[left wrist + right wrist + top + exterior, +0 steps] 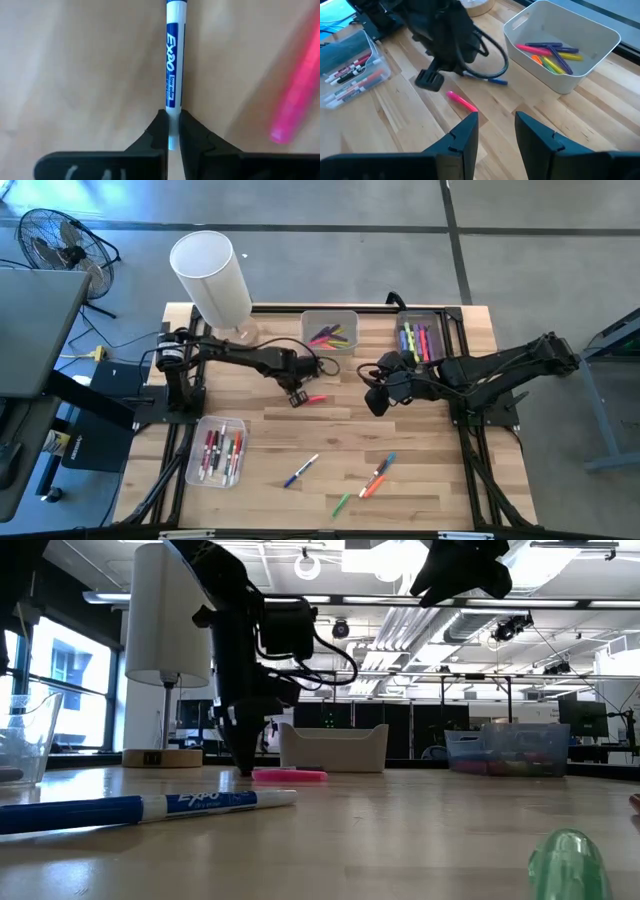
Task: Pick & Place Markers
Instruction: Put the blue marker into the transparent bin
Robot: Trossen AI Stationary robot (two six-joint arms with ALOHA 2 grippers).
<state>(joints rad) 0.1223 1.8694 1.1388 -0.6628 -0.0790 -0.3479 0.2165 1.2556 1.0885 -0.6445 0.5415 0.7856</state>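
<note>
Your left gripper (170,131) is pinched tight on the white-barrelled blue Expo marker (174,65) beside the pink highlighter (314,398) — gripped near its end, it may pivot when lifted. The right gripper (496,126), jaws parted and empty, hovers nearby.

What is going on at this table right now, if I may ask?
The left gripper is down at the table, shut on a blue marker, with a pink marker lying beside it. The right gripper hangs open above the table, empty. More markers lie loose near the front edge; others sit in bins.
</note>
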